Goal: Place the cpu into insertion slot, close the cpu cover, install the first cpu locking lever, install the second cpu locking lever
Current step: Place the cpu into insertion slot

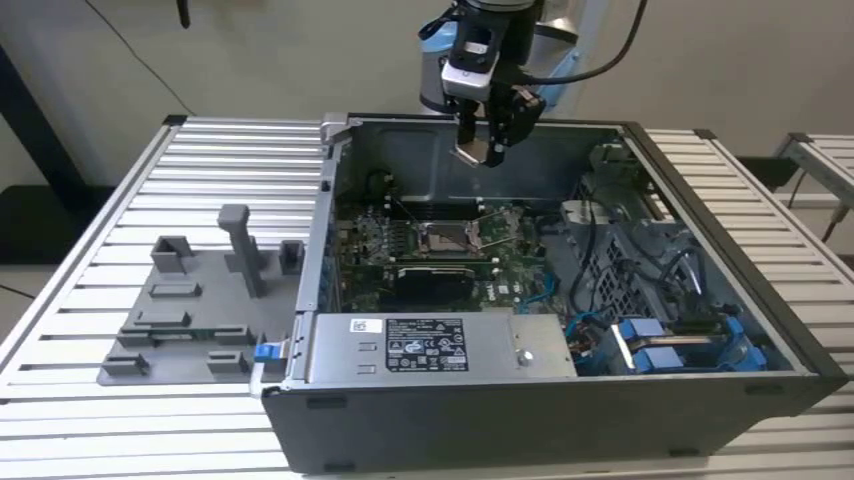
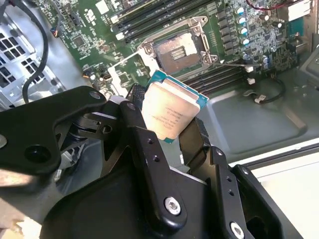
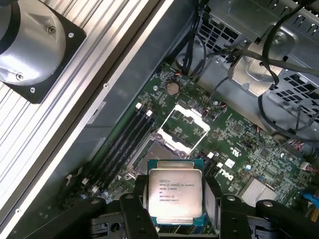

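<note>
Gripper [image 2: 164,119] fingers clenched on cpu [image 3: 175,195], held in air well abv socket [image 2: 177,50], over case [image 1: 534,420]. Socket empty, cover [image 3: 195,118] open. Looks like no step done yet: seating cpu, cover & both levers all left.

The arm [image 1: 490,25] ends in black and dark grey wrist housings with a pale blue ring and a silver-white block, and a black cable [image 1: 607,55] loops off beside it. The tool [image 1: 483,152] is matt black, its angular jointed links pinned with silver socket-head screws [image 2: 172,205]. In the first wrist view a rounded grey flange [image 3: 25,35] sits on a black square plate [image 3: 70,52] dotted with small screws.
</note>
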Robot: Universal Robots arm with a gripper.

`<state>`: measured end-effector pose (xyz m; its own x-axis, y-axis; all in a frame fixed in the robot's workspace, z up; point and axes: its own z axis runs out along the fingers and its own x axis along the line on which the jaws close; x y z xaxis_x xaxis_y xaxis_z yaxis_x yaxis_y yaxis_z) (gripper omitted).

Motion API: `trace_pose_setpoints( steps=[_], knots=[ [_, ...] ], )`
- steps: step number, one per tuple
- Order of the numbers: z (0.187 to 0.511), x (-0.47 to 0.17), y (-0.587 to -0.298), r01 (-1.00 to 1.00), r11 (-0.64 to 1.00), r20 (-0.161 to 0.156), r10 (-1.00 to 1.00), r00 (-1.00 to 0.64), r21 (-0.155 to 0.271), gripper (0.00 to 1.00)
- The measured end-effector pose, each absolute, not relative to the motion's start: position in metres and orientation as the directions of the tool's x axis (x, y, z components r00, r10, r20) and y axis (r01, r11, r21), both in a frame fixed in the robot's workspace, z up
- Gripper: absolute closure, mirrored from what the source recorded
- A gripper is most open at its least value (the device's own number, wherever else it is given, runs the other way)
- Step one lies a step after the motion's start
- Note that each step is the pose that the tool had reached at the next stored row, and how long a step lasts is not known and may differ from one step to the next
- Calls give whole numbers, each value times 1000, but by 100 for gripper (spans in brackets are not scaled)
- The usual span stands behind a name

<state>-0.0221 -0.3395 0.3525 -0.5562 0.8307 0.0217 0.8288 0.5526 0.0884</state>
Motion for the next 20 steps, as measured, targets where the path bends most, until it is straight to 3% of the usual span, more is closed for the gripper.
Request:
trace_pose_setpoints(
  steps=[20],
  knots=[
    [341, -22, -339, 938, 336, 22, 941, -339, 88, 46]
  ],
)
